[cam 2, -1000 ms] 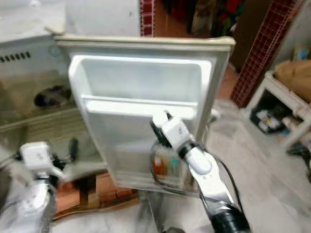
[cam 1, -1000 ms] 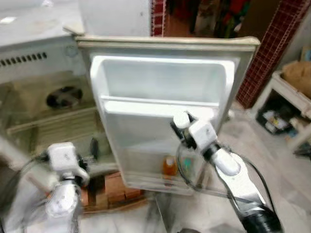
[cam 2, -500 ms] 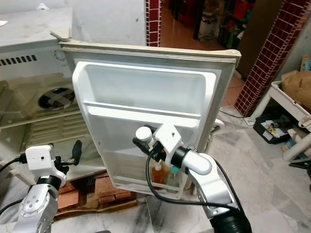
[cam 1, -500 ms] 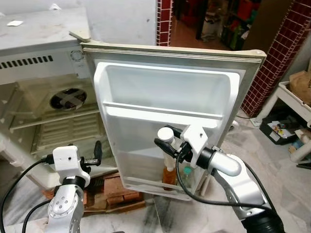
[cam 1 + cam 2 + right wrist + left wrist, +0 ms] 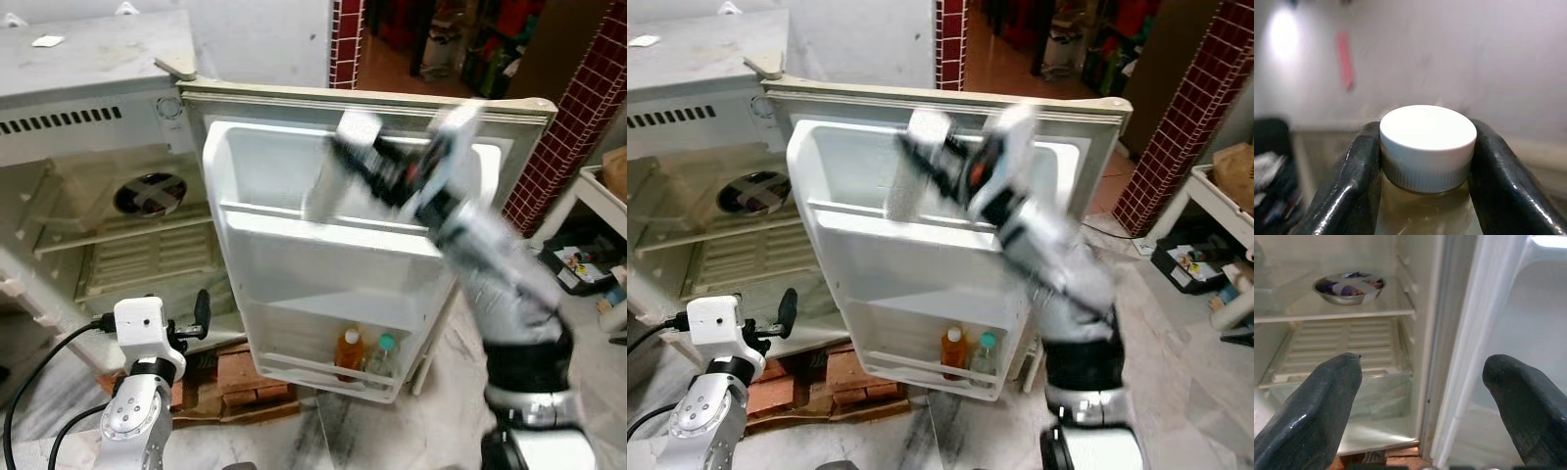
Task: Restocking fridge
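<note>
Gripping a white-capped bottle (image 5: 1426, 147) of pale yellow liquid by the neck, the right gripper (image 5: 358, 157) has swung up from the bottom rack to the upper shelf of the open white fridge door (image 5: 323, 294), blurred in motion.

Half a second earlier the bottle hung low, beside the white-capped amber bottle (image 5: 349, 351) and green-capped clear bottle (image 5: 384, 356), both unmoved in the bottom door rack. The left gripper (image 5: 1420, 396) hovers low with fingers spread, facing the fridge interior, where a steel bowl (image 5: 1349, 287) sits on a glass shelf. The old white fridge (image 5: 88, 127) rests on red bricks (image 5: 240, 377) over a marbled grey floor (image 5: 411, 431); a maroon tiled pillar (image 5: 563, 127) stands behind.
</note>
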You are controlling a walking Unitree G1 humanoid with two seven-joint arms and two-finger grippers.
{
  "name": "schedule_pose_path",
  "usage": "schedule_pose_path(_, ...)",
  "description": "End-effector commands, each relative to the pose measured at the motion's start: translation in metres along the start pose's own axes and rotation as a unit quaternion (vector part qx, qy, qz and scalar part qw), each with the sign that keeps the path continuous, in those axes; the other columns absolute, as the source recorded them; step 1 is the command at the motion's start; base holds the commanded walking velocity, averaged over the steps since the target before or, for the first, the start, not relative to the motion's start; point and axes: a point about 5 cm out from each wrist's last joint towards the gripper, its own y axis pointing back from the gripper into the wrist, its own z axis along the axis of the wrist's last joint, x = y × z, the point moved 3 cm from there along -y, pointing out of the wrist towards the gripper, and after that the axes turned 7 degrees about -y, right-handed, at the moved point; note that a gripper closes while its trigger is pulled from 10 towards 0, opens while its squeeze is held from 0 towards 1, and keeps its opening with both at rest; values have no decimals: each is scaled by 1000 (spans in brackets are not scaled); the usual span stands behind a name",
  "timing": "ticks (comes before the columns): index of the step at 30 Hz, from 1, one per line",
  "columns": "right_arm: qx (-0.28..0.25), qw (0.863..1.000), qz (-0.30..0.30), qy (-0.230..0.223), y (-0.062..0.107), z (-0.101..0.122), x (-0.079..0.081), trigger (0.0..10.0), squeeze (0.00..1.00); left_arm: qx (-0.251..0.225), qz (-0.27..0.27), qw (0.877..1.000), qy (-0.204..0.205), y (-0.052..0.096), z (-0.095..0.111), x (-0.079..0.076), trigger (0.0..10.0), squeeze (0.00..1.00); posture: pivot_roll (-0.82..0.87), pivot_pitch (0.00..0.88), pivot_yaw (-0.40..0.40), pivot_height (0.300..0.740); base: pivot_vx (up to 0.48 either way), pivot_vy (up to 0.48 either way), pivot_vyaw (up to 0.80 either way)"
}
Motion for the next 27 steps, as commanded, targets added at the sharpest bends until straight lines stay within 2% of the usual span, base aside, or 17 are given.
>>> schedule_pose_path(1,-8,999,-39,1,5,3,-13,10000,0,4,-6,1000,-8,-2,0,0,10000,0,11,0,22,740,0,0,0)
schedule_pose_path(4,-20,996,-82,31,8,11,-27,10000,0,5,-8,1000,-10,-3,0,-1,10000,0,11,0,24,740,0,0,0)
schedule_pose_path(5,-20,996,-82,31,8,11,-27,10000,0,5,-8,1000,-10,-3,0,-1,10000,0,11,0,24,740,0,0,0)
schedule_pose_path(6,-17,992,-106,60,10,12,-34,10000,0,5,-9,1000,-10,-3,0,-1,10000,0,10,0,25,740,0,0,0)
schedule_pose_path(10,2,983,-156,101,20,10,-53,10000,0,6,-9,1000,-11,-4,0,-1,10000,0,10,0,25,740,0,0,0)
schedule_pose_path(11,16,975,-182,126,29,6,-63,10000,0,6,-9,1000,-11,-4,-1,-1,10000,0,10,0,25,740,0,0,0)
schedule_pose_path(12,21,969,-206,133,36,5,-71,10000,0,6,-10,1000,-11,-4,-1,-1,10000,0,7,0,25,740,0,0,0)
schedule_pose_path(13,21,969,-206,133,36,5,-71,10000,0,6,-10,1000,-11,-4,-1,-1,10000,0,7,0,25,740,0,0,0)
schedule_pose_path(16,34,954,-239,178,48,5,-82,10000,0,7,-10,1000,-12,-4,-1,-1,10000,0,5,0,25,740,0,0,0)
schedule_pose_path(17,40,944,-256,204,53,6,-87,10000,0,7,-11,1000,-11,-4,-1,-1,10000,0,0,0,26,740,0,0,0)
schedule_pose_path(19,41,939,-266,215,56,6,-90,10000,0,7,-11,1000,-11,-4,-1,-1,10000,0,0,0,26,740,0,0,0)
schedule_pose_path(20,44,932,-281,227,59,7,-94,10000,0,8,-12,1000,-12,-4,-1,-2,10000,0,0,0,25,740,0,0,0)
schedule_pose_path(21,48,917,-306,250,67,9,-100,10000,0,9,-13,1000,-12,-5,-1,-2,10000,0,-2,0,25,740,0,0,0)
schedule_pose_path(23,49,914,-311,255,68,10,-101,10000,0,9,-14,1000,-12,-5,-1,-2,10000,0,-2,0,25,740,0,0,0)
schedule_pose_path(27,64,897,-340,275,80,7,-109,10000,0,11,-14,1000,-13,-6,-2,-2,10000,0,-6,0,25,740,0,0,0)
